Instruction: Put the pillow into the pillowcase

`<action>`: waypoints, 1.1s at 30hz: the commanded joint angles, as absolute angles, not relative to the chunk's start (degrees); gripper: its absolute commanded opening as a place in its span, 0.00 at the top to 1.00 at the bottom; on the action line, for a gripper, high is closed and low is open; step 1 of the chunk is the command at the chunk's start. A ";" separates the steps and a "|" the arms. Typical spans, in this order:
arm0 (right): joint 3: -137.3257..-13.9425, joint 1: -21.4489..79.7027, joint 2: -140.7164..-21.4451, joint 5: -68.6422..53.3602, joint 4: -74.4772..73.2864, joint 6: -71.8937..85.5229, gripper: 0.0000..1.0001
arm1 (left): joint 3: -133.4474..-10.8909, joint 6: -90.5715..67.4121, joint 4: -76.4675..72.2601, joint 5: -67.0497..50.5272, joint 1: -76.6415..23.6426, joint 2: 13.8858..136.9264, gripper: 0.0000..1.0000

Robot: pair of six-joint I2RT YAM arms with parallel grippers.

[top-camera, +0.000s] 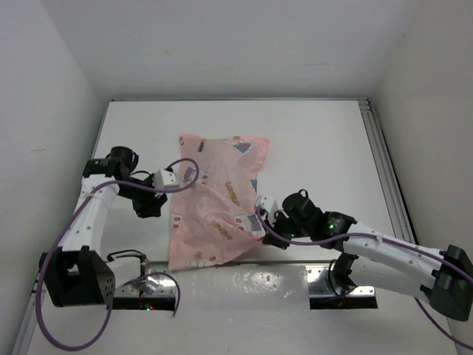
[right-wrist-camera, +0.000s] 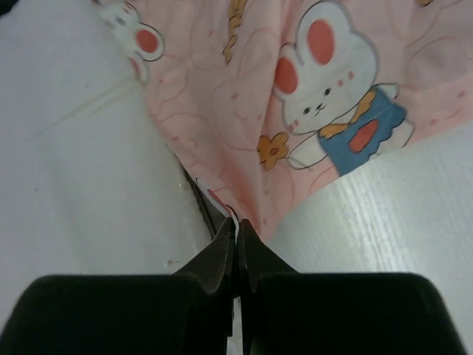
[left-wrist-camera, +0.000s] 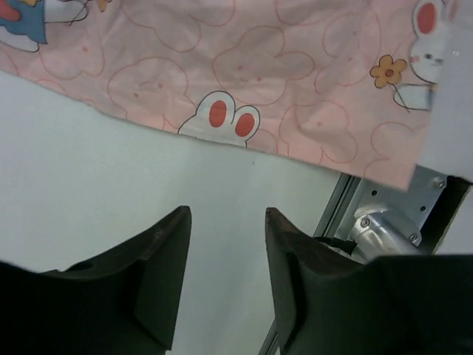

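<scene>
Currently, pillowcase [top-camera: 218, 203]: laid at middle of worktop [top-camera: 318, 140], towards near edge.
Left claw [left-wrist-camera: 225, 218]: parted, nothing held, beside pillowcase.
Right claw [right-wrist-camera: 236, 229]: closed tight, pillowcase edge pinched.

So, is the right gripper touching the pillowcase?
Touching. The right wrist view shows the right gripper shut on the edge of the pillowcase, with pink cloth pinched between its tips.

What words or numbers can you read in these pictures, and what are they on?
Only what looks like "LOVELY", on the pillowcase: no other words, numbers or signs can be read.
The pillowcase has pictures, such as a rabbit and a flower, and orange lettering.
No label shows on the left arm, the right arm or the table.
</scene>
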State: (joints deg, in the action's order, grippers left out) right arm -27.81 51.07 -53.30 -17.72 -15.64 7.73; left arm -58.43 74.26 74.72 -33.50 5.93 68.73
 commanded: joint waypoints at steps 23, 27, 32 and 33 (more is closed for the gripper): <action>-49.73 37.47 -79.15 1.76 -0.35 20.63 0.77 | -57.66 33.15 31.41 -20.49 -11.78 73.99 0.31; -57.98 31.91 -93.58 3.86 9.20 32.58 0.81 | -52.66 32.78 23.92 -18.28 -11.60 76.99 0.31; -75.52 28.83 -115.25 1.33 7.31 38.40 0.84 | -48.26 30.95 16.63 -19.95 -12.13 81.91 0.26; -78.54 28.74 -118.36 0.54 6.69 39.02 0.85 | -48.16 30.59 15.48 -19.95 -12.39 82.87 0.23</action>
